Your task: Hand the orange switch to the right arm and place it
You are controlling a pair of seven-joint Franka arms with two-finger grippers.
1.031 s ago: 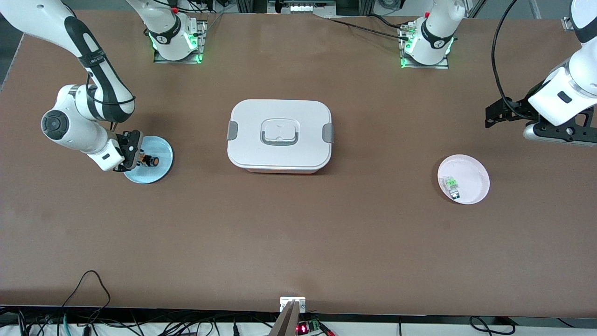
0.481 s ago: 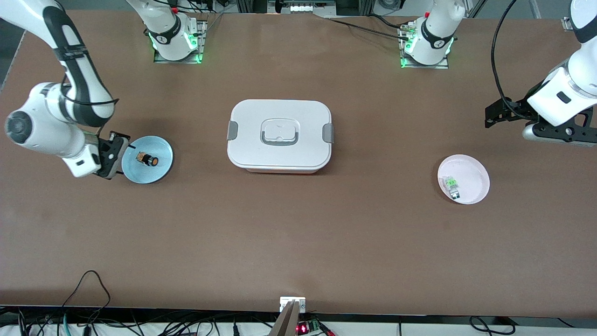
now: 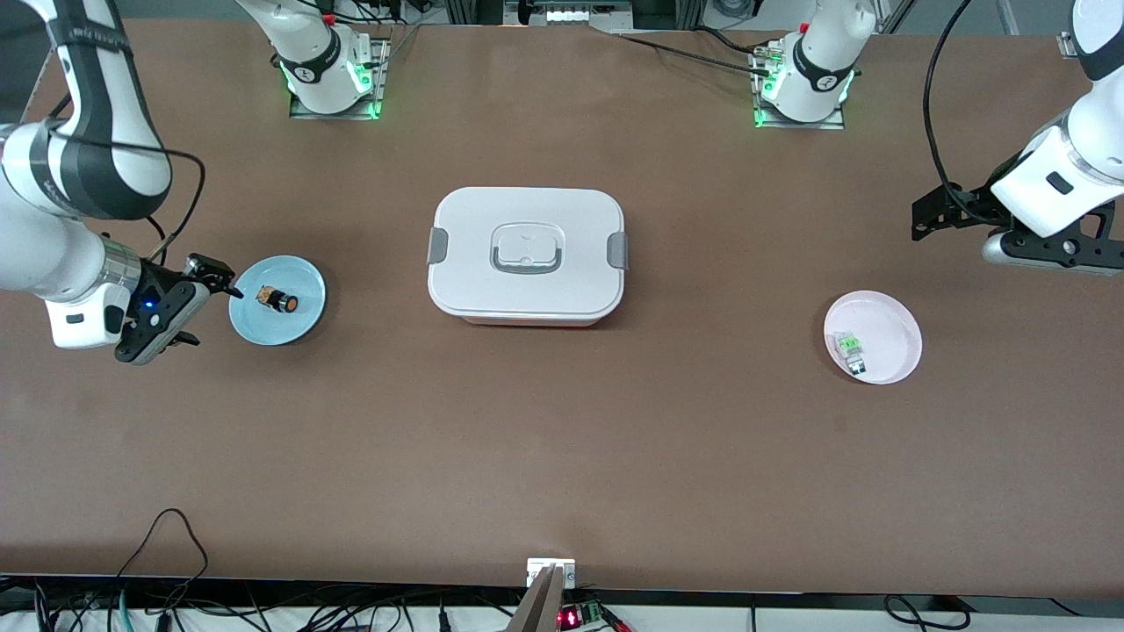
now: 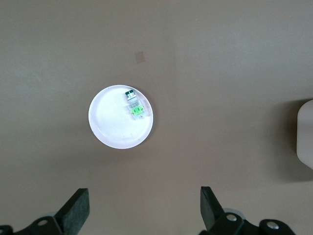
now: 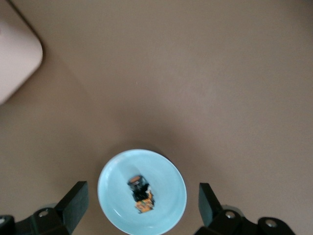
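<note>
The orange switch [image 3: 281, 301] lies on its side on a light blue plate [image 3: 306, 321] toward the right arm's end of the table. In the right wrist view the switch [image 5: 142, 194] lies in the middle of the plate [image 5: 168, 181]. My right gripper [image 3: 200, 305] is open and empty, up in the air beside the plate, at the side toward the table's end; its fingers [image 5: 76, 198] stand wide apart. My left gripper [image 3: 924, 221] is open and empty over the bare table near the pink plate, and the left arm waits; its fingers [image 4: 78, 205] are spread wide.
A white lidded box [image 3: 527, 254] with grey latches stands at the table's middle. A pink plate [image 3: 891, 329] toward the left arm's end holds a clear-and-green part [image 3: 850, 348]; both show in the left wrist view, plate [image 4: 115, 129] and part [image 4: 133, 105].
My right gripper has drawn back from the blue plate toward the table's end and risen. The switch stays on the plate. The left arm has barely moved.
</note>
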